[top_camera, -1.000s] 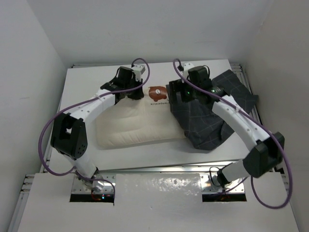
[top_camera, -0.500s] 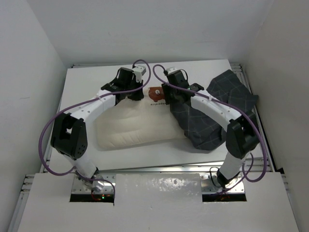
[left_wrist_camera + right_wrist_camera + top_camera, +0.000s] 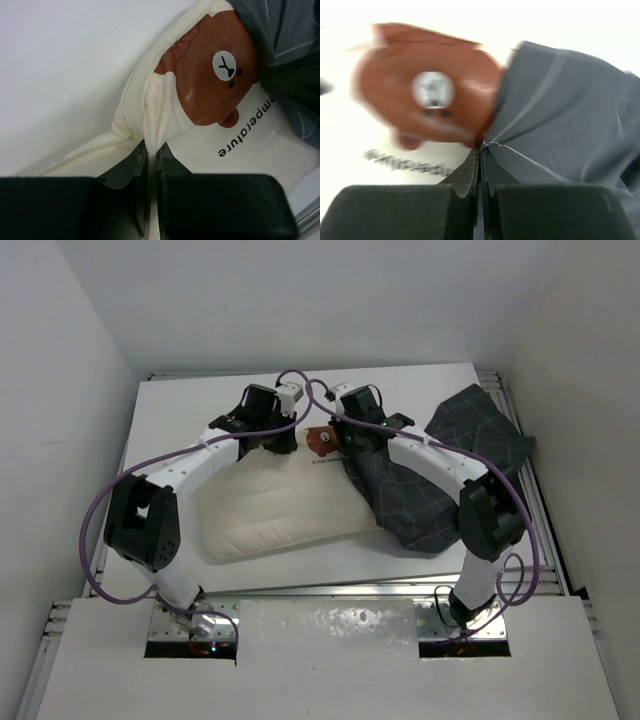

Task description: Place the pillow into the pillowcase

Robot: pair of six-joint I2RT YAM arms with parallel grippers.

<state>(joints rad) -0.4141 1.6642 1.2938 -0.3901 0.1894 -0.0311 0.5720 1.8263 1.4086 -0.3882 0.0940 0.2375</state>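
White table [image 3: 170, 410]: cream bear-print pillow [image 3: 270, 510], checked grey pillowcase [image 3: 480, 430]; left end effector [image 3: 150, 148] pinches pillow, right end effector [image 3: 480, 153] pinches pillowcase.

Bright, even overhead light is flooding the white bench [image 3: 170, 410], leaving only soft shadows beneath the arms [image 3: 200, 455]. In the left wrist view the focus is holding sharp, and a glossy highlight is shining on the bear print [image 3: 210, 75] just beyond the left claw [image 3: 151, 150]. In the right wrist view, motion blur is smearing the print and the lettering [image 3: 405, 162] up-left of the right claw [image 3: 480, 152], and the bench behind is washing out to white.
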